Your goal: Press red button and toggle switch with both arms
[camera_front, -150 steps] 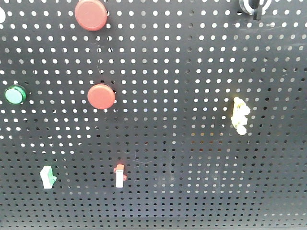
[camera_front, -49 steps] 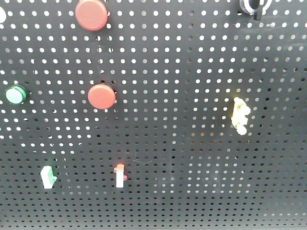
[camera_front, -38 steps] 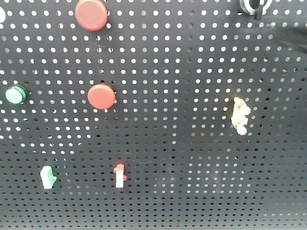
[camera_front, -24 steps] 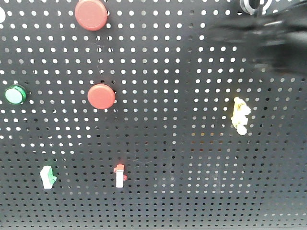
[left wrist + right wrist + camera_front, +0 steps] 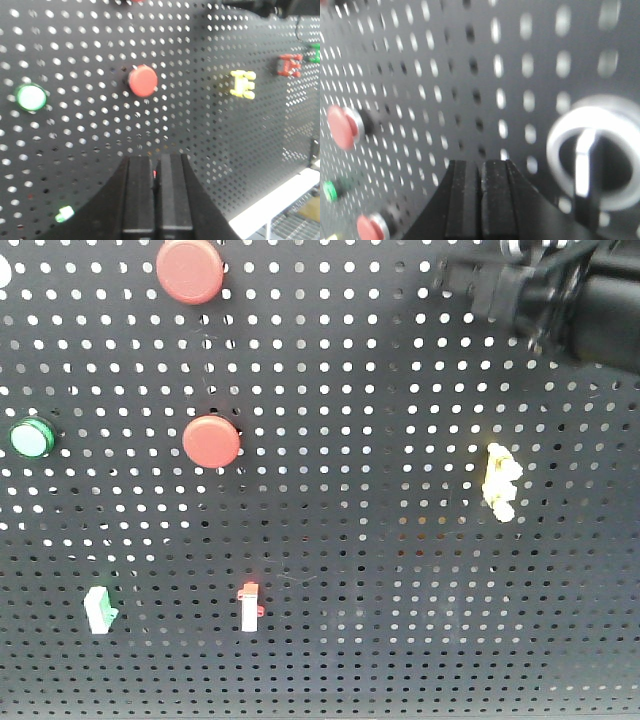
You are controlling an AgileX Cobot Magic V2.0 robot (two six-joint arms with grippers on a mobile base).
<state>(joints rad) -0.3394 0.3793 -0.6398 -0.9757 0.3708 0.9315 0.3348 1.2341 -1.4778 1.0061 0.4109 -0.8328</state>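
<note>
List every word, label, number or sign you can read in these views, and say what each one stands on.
None: no readable text in any view.
The red button, the smaller red button, the green button and the toggle switch show plain faces with no legend.
The pegboard carries no labels.
The green-tipped white switch, the red-tipped white switch and the yellow piece are too small to show markings.

Black pegboard (image 5: 350,590) carries green button (image 5: 30,438); smaller red button (image 5: 211,441); yellow piece (image 5: 499,481).
</note>
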